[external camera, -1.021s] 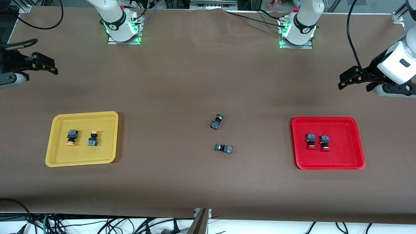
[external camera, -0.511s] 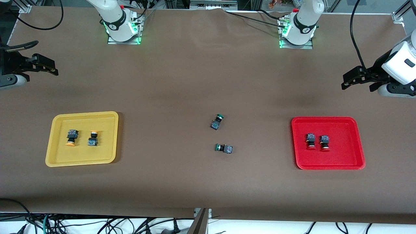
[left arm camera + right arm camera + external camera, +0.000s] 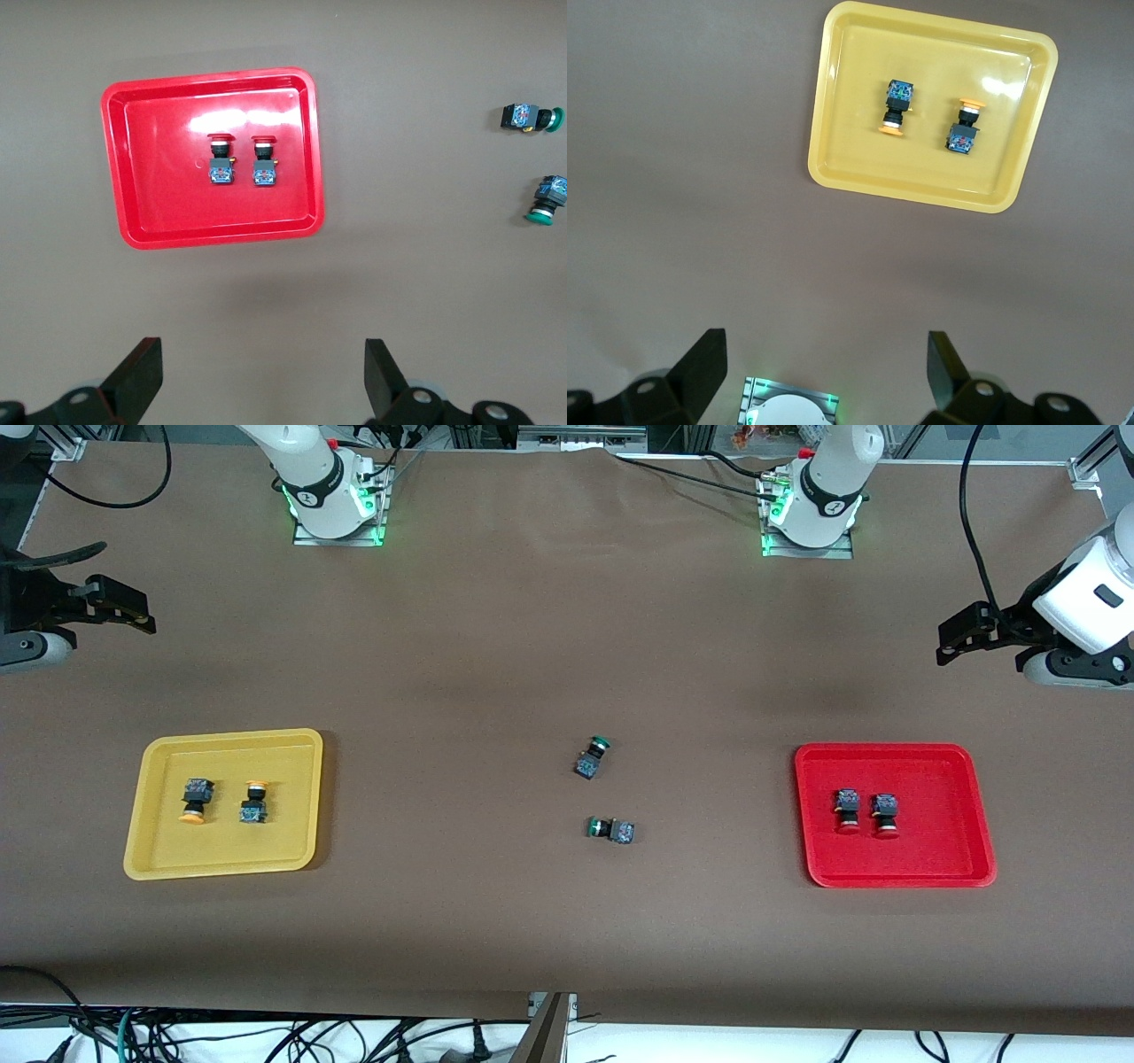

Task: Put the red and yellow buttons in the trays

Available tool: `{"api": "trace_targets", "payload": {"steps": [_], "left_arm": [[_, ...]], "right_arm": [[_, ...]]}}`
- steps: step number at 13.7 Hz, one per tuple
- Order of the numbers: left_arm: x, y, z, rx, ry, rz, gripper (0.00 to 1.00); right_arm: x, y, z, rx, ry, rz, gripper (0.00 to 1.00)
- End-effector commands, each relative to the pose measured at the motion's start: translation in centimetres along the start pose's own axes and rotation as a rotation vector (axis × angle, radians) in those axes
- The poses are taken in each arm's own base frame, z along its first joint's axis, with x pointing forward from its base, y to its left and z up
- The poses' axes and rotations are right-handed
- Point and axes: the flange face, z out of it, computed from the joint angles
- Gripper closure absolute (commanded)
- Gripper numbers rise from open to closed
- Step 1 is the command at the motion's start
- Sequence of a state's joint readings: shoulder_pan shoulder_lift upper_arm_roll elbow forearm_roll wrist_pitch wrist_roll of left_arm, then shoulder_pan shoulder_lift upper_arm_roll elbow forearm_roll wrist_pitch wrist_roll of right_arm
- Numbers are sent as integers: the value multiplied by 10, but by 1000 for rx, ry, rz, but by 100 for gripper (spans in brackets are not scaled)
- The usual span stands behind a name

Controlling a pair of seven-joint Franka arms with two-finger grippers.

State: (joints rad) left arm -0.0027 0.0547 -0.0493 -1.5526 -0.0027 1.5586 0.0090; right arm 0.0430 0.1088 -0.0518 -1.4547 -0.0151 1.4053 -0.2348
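I see the yellow tray (image 3: 223, 804) lying on the desk (image 3: 496, 646) toward the right arm's end, and in it two yellow buttons (image 3: 195, 799) (image 3: 254, 802) rest side by side, apart from each other, one with its cap turned toward the front camera and the other with its cap turned away. The red tray (image 3: 895, 816) lies toward the left arm's end; two red buttons (image 3: 848, 810) (image 3: 884, 815) sit close together in it, both caps pointing toward the front camera. Two green-capped switches (image 3: 592, 756) (image 3: 610, 830) lie on their sides on the bare desk near its middle, between the trays.

My left hand (image 3: 961, 636) hangs in the air over the desk edge at the left arm's end, its fingers spread and gripping nothing. My right hand (image 3: 120, 607) hangs over the desk edge at the right arm's end, fingers likewise spread wide and bare
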Motion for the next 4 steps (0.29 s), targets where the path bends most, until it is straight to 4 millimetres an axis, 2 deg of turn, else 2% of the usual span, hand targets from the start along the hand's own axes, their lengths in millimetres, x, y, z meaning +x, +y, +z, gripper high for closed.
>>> {"api": "trace_targets", "payload": {"steps": [1, 4], "left_arm": [[-2, -2, -6, 18, -4, 24, 0], [-2, -3, -6, 16, -4, 17, 0]], "right_arm": [[1, 0, -6, -14, 5, 3, 0], [1, 0, -6, -14, 5, 3, 0]]}}
